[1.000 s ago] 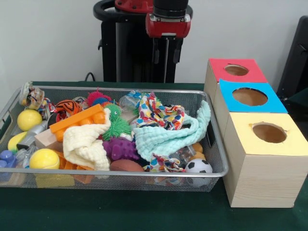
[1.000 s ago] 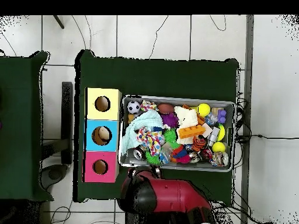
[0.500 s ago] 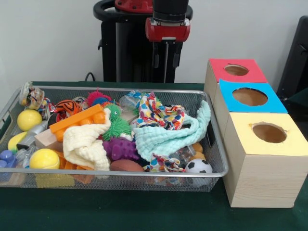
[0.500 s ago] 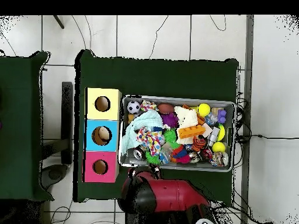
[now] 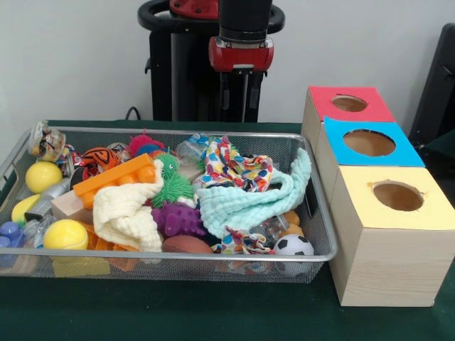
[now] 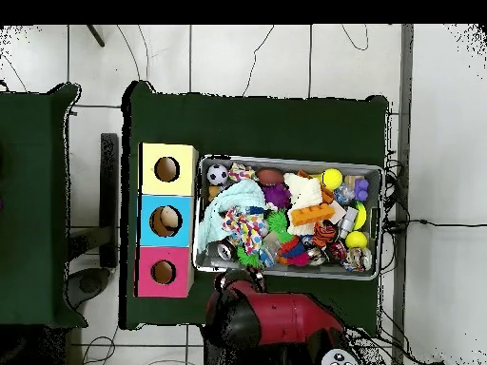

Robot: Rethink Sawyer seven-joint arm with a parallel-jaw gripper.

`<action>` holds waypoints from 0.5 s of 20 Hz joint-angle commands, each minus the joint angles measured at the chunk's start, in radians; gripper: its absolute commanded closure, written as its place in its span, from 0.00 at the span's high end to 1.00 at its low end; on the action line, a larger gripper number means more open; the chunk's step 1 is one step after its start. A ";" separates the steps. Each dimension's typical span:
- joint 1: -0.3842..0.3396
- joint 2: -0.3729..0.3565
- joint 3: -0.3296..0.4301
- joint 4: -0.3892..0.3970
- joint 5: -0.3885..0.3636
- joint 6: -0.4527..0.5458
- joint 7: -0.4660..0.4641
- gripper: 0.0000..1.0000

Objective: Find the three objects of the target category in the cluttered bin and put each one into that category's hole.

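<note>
The wire mesh bin [image 5: 178,254] is packed with toys. One heart-printed cloth [image 5: 238,167] lies crumpled at the bin's middle back, partly on top of a mint-green cloth [image 5: 249,202]. A second heart-printed cloth [image 5: 238,241] peeks out at the front beside a small football toy [image 5: 293,246]. In the overhead view they show in the bin's left half [image 6: 245,228] and at its far left corner [image 6: 240,173]. A third is not clearly visible. The yellow-faced hole [image 5: 397,196] is in the nearest box. My gripper [image 5: 239,105] hangs open and empty above and behind the bin's back rim.
A blue-faced box [image 5: 368,142] and a red-faced box [image 5: 348,104] stand behind the yellow one. A cream-yellow cloth [image 5: 128,209], an orange brick [image 5: 114,175], yellow balls [image 5: 64,233] and spiky toys fill the bin's left half. The arm's red body [image 6: 276,318] is just beyond the bin's back rim overhead.
The gripper has moved slightly left and down in the front view. Overhead, the arm's body has swung to the right. Nothing in the bin has moved.
</note>
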 commanded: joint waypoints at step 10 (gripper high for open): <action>-0.057 0.062 0.074 -0.114 -0.086 -0.160 0.089 1.00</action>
